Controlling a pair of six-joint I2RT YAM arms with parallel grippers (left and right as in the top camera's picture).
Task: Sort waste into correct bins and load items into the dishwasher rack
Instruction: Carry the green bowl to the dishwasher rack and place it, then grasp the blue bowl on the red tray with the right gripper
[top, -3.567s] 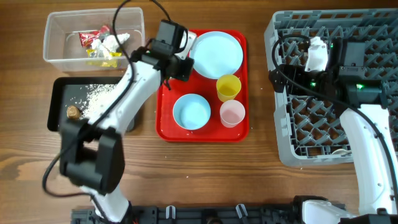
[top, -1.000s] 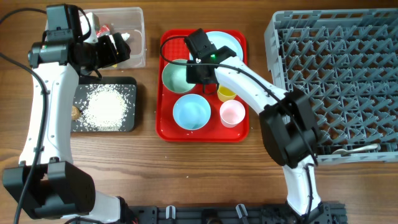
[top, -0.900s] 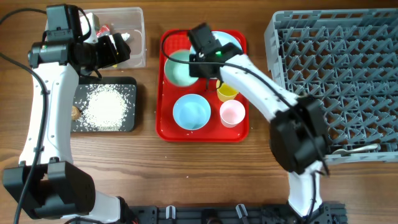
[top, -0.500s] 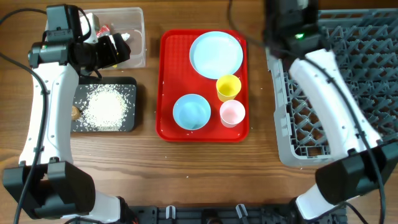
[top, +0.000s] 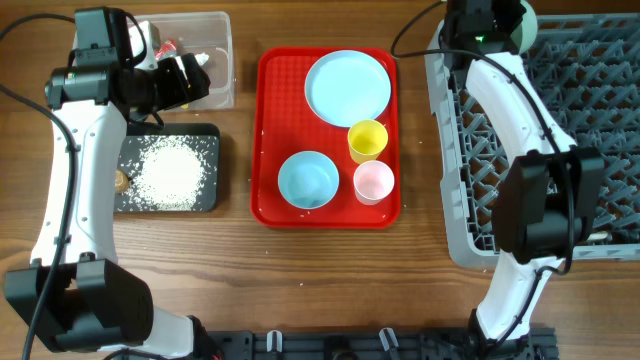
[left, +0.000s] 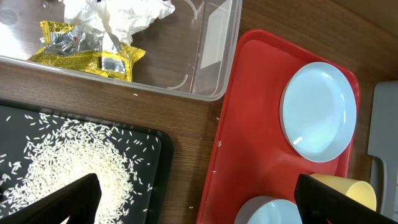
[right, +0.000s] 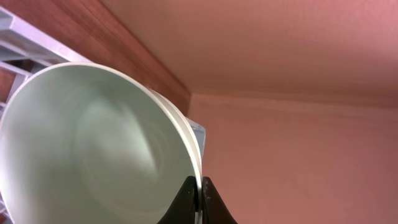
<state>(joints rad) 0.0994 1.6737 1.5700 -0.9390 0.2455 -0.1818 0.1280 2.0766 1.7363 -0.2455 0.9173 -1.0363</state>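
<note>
My right gripper (top: 507, 23) (right: 198, 200) is shut on the rim of a light-blue bowl (top: 527, 22) (right: 93, 143), held tilted on edge above the far left corner of the grey dishwasher rack (top: 570, 150) (right: 13, 38). On the red tray (top: 272, 120) lie the plate (top: 347, 87), a yellow cup (top: 367, 140), a pink cup (top: 374, 182) and a second bowl (top: 308, 180). My left gripper (top: 185, 80) (left: 199, 208) hangs open and holds nothing, above the near end of the clear tub (left: 211, 62). Tissue (left: 121, 12) and a yellow wrapper (left: 87, 53) lie in the tub.
White rice (top: 170, 168) (left: 68, 168) and a small brown bit (top: 121, 180) lie in the black tray. A few loose grains dot the wood between that tray and the red one. My left arm (top: 75, 190) runs along the table's left side.
My right arm lifted the bowl off the red tray and swung it right and back to the rack's far left corner. The left arm moved left and up, and its gripper opened.
</note>
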